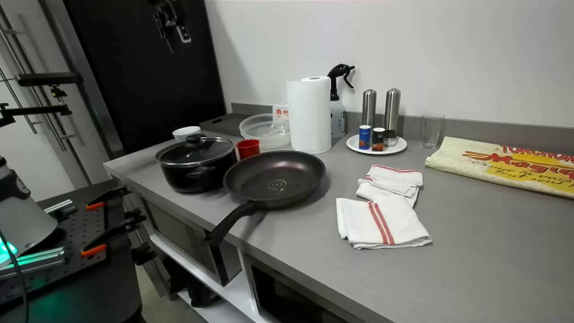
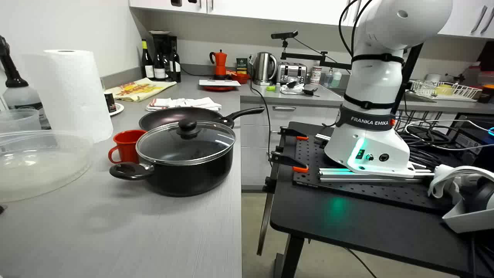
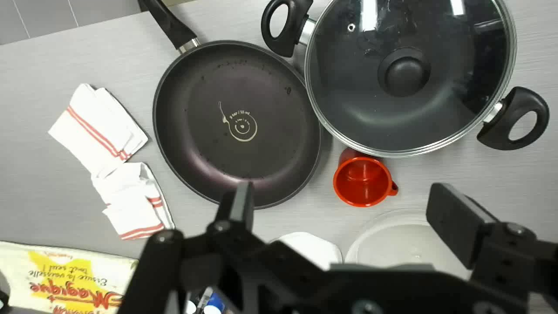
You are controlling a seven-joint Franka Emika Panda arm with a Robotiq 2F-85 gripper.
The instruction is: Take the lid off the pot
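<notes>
The lid (image 1: 197,150) is round glass with a metal rim and a dark centre knob. It sits flat on the black pot (image 1: 188,177) at the counter's edge. In an exterior view the lid (image 2: 162,143) covers the pot (image 2: 189,177), with one side handle showing. In the wrist view the lid (image 3: 348,87) is at the upper right, partly cut off by the top edge, with pot handles on both sides. My gripper (image 3: 341,192) is open and empty, high above the counter. Its fingers appear below the lid in that view, apart from it. Only one exterior view shows the gripper.
A black frying pan (image 3: 244,126) stands against the pot's side, its handle over the counter edge. A red mug (image 3: 362,183) stands close beside the pot. A clear plastic tub (image 2: 38,166), a paper towel roll (image 1: 311,114) and folded towels (image 1: 381,224) are also on the counter.
</notes>
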